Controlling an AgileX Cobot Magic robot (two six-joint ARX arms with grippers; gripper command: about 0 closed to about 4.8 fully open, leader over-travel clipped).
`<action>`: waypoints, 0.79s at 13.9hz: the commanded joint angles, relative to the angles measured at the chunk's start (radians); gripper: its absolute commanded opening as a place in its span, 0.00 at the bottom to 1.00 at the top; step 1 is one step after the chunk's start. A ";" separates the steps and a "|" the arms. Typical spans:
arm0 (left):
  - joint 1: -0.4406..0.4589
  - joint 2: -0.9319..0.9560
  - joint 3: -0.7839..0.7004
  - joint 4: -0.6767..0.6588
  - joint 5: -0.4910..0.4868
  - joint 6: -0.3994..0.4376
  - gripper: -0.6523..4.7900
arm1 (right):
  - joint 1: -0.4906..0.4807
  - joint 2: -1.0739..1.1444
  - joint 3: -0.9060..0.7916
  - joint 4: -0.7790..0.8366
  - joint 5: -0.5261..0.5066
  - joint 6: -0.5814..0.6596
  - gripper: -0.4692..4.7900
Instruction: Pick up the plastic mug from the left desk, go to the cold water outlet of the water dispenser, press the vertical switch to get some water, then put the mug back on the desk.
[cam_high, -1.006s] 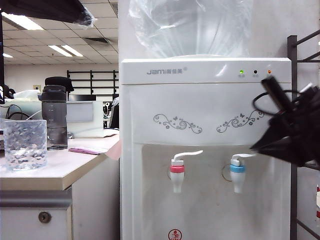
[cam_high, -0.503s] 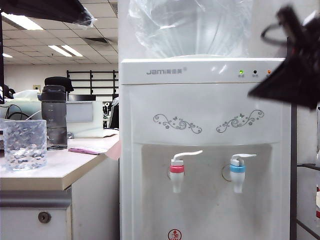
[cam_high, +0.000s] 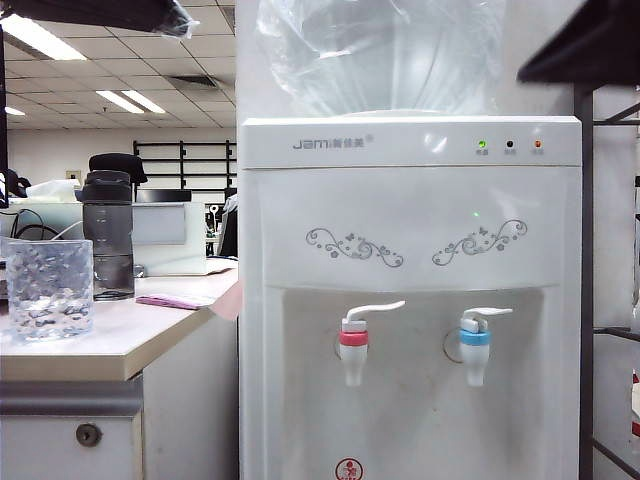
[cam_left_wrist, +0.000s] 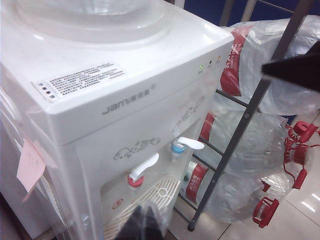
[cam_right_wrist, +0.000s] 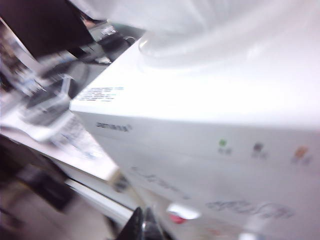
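Observation:
The clear dimpled plastic mug (cam_high: 50, 288) stands upright on the pale top of the left desk (cam_high: 140, 335), with no gripper at it. The white water dispenser (cam_high: 410, 230) fills the middle. Its cold water outlet (cam_high: 475, 346) has a blue ring, and the white vertical switch (cam_high: 488, 315) juts out above it; both are untouched. In the left wrist view my left gripper (cam_left_wrist: 142, 224) is shut and empty, high in front of the dispenser, above the drip tray (cam_left_wrist: 155, 192). My right gripper (cam_right_wrist: 143, 226) is shut and empty in a blurred view, up beside the dispenser's top.
A smoky-grey bottle (cam_high: 109, 235) stands behind the mug. The red-ringed tap (cam_high: 353, 350) sits left of the blue one. My right arm (cam_high: 590, 40) shows dark at the top right corner. A metal rack (cam_left_wrist: 235, 145) with wrapped water bottles stands right of the dispenser.
My right arm has swung up from beside the cold tap to the top right corner of the exterior view. The mug and the left arm have stayed still.

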 joint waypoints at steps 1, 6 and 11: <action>-0.001 -0.003 0.007 0.045 -0.069 -0.064 0.11 | 0.224 -0.042 0.094 -0.046 0.079 -0.130 0.08; 0.037 -0.087 -0.003 0.079 -0.317 -0.074 0.11 | 0.598 -0.042 0.105 -0.083 0.340 -0.134 0.08; 0.247 -0.217 -0.121 0.095 -0.403 -0.175 0.11 | 0.596 -0.043 0.113 -0.082 0.339 -0.135 0.08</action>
